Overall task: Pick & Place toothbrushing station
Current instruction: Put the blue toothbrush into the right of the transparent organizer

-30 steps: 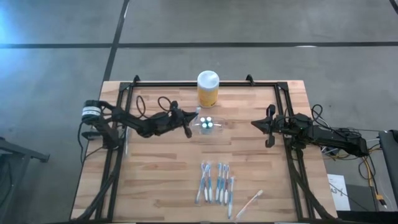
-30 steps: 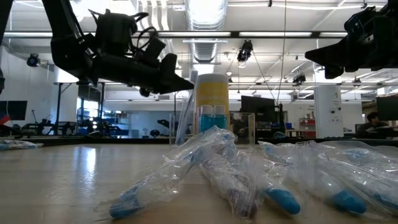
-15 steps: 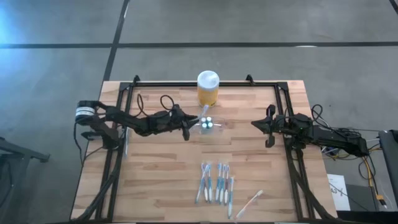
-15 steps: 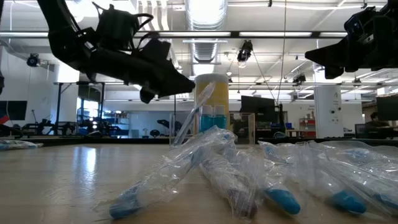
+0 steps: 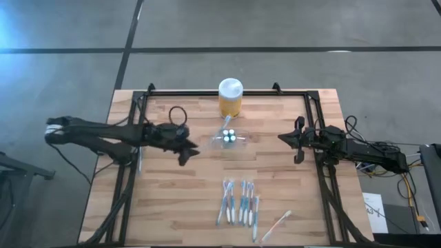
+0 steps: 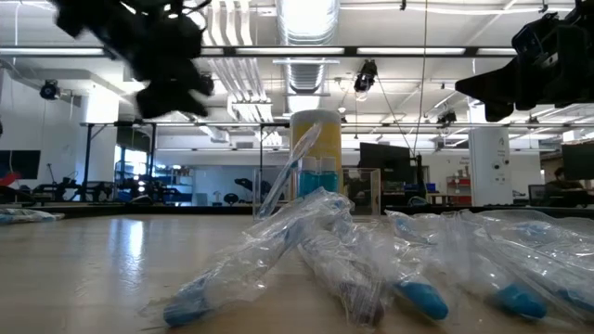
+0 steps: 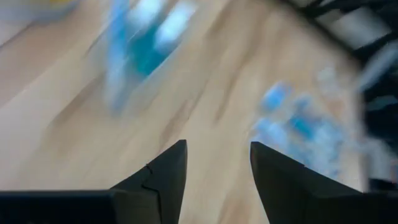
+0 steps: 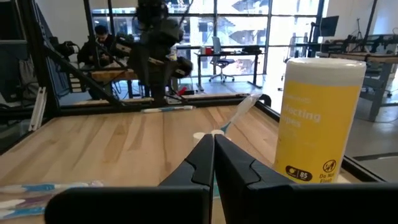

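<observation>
The toothbrushing station [image 5: 230, 138], a small clear holder with one wrapped brush leaning in it, stands on the table [image 5: 172, 207] just in front of the yellow jar [image 5: 230, 98]. It lies between the two arms. The left pincer [image 5: 191, 151] is the nearer, just beside it with fingers apart and empty. The right pincer [image 5: 284, 137] waits closed, farther off on the opposite side.
</observation>
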Action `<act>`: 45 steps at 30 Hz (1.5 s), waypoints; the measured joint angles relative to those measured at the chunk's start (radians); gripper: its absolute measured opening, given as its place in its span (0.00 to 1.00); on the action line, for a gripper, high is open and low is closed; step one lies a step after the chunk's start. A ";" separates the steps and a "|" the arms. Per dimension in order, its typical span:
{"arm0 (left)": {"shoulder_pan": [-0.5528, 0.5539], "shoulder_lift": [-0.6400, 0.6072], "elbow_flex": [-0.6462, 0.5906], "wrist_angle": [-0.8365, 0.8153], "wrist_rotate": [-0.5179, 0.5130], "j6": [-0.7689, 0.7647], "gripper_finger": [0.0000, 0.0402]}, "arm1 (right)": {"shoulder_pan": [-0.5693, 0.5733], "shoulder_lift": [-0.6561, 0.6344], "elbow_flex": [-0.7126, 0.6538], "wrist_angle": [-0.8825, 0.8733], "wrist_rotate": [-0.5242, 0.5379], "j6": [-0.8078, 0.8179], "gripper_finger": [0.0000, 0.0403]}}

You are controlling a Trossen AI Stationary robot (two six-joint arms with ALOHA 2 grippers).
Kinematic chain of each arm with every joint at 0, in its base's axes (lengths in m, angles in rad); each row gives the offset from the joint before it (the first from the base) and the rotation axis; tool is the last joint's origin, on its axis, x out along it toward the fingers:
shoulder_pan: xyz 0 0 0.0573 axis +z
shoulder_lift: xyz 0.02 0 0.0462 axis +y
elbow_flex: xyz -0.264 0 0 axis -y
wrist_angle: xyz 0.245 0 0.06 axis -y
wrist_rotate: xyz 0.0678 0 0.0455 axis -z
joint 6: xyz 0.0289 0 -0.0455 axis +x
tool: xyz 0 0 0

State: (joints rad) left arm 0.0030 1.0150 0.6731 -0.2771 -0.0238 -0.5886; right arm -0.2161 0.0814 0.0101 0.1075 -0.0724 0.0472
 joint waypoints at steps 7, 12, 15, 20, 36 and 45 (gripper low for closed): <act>-0.187 -0.038 0.142 -0.673 -0.220 -0.387 0.45 | 0.000 0.000 -0.001 0.000 -0.003 0.006 0.02; -0.277 0.014 0.121 -0.852 -0.149 -0.595 0.44 | 0.000 0.000 -0.001 0.000 -0.003 0.007 0.02; -0.305 0.060 0.089 -0.878 -0.083 -0.651 0.44 | 0.000 0.000 -0.001 0.001 -0.004 0.023 0.02; -0.311 0.133 0.039 -0.883 -0.010 -0.681 0.44 | 0.000 0.000 -0.001 0.001 -0.004 0.025 0.02; -0.314 0.379 0.013 -0.909 0.010 -0.745 0.44 | 0.000 0.000 -0.001 0.001 -0.007 0.029 0.02; -0.336 0.576 0.010 -0.912 0.036 -0.769 0.43 | 0.000 0.000 -0.001 0.001 -0.007 0.032 0.02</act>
State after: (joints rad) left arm -0.3329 1.5910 0.6835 -1.1890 0.0121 -1.3575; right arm -0.2161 0.0818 0.0093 0.1085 -0.0792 0.0795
